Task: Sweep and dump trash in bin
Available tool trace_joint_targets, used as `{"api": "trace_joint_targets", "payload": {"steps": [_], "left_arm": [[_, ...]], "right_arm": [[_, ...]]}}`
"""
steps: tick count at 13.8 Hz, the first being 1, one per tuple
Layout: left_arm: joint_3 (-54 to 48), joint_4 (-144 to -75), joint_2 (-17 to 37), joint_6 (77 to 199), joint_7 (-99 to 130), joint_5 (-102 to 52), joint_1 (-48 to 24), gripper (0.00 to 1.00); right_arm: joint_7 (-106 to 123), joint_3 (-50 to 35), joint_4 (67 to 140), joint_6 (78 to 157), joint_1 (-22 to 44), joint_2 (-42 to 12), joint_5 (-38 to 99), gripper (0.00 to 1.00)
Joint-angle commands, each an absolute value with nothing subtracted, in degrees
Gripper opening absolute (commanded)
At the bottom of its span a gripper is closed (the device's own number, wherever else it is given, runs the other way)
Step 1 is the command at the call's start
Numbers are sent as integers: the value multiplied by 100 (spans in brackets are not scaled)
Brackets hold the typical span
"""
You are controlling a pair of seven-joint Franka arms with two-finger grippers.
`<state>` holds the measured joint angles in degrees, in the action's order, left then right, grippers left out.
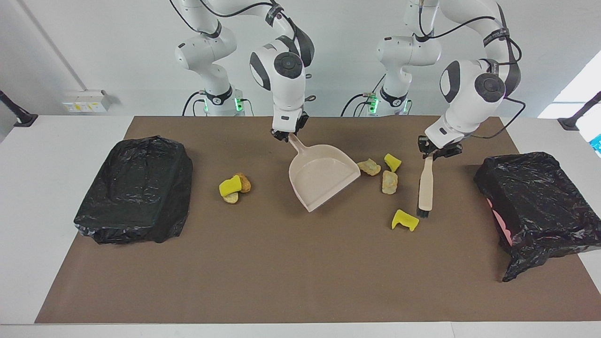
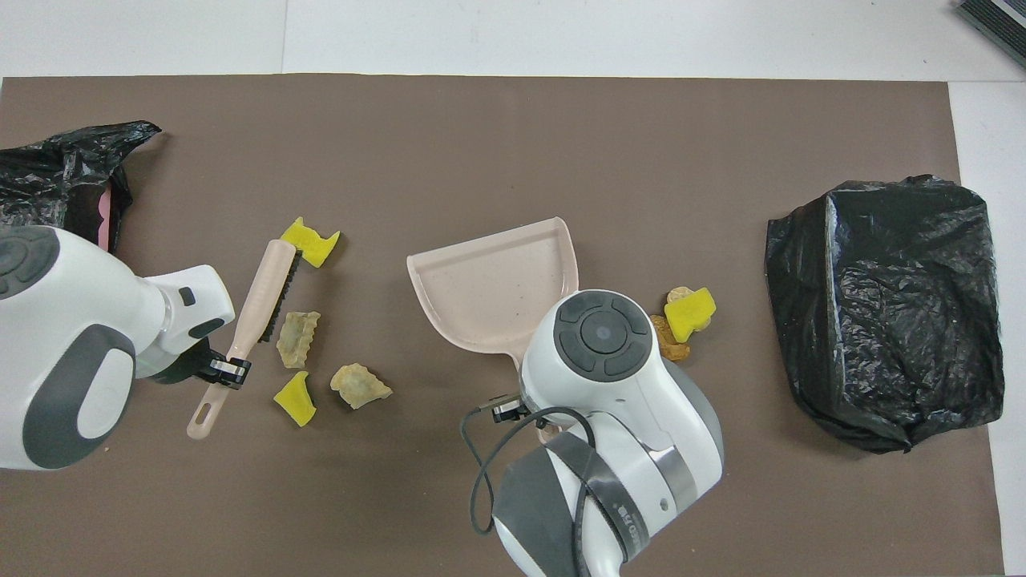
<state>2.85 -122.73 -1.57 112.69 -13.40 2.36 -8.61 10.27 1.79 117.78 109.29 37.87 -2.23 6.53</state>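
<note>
My right gripper point(image 1: 287, 134) is shut on the handle of the beige dustpan point(image 1: 321, 180), whose mouth faces mostly away from my arms. My left gripper point(image 1: 435, 151) is shut on the handle of the beige brush point(image 1: 426, 188), bristles down beside a yellow scrap point(image 1: 404, 219). Between brush and dustpan lie more trash: a tan chunk point(image 1: 389, 181), a yellow piece point(image 1: 392, 162) and a tan chunk point(image 1: 369, 166) at the dustpan's mouth corner. From overhead the brush point(image 2: 264, 292) and dustpan point(image 2: 497, 284) show; the right arm hides its own gripper.
A yellow and brown trash cluster point(image 1: 234, 187) lies between the dustpan and a black-bagged bin point(image 1: 136, 188) at the right arm's end. A second black-bagged bin point(image 1: 540, 206), pink showing at its side, stands at the left arm's end. A brown mat point(image 1: 281, 272) covers the table.
</note>
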Motion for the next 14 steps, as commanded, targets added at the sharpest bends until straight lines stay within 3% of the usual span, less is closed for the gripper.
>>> {"api": "trace_joint_targets", "payload": {"steps": [1, 4, 6, 10, 14], "left_arm": [[255, -11525, 622, 11426, -1598, 622, -844, 0], [255, -10804, 1334, 11487, -1924, 764, -730, 0], [255, -10617, 1520, 11636, -1977, 773, -782, 0], [202, -11336, 1126, 11567, -3017, 721, -975, 0], [211, -11548, 889, 10795, -4988, 712, -888, 0]], "right_arm": [[1985, 132, 12050, 10951, 3735, -52, 466, 0], [1890, 132, 12295, 11056, 4069, -97, -113, 0], [1890, 132, 12445, 11249, 4113, -36, -333, 0], [1495, 123, 12524, 11347, 4430, -97, -579, 0], [1328, 114, 12524, 11390, 4596, -123, -580, 0]]}}
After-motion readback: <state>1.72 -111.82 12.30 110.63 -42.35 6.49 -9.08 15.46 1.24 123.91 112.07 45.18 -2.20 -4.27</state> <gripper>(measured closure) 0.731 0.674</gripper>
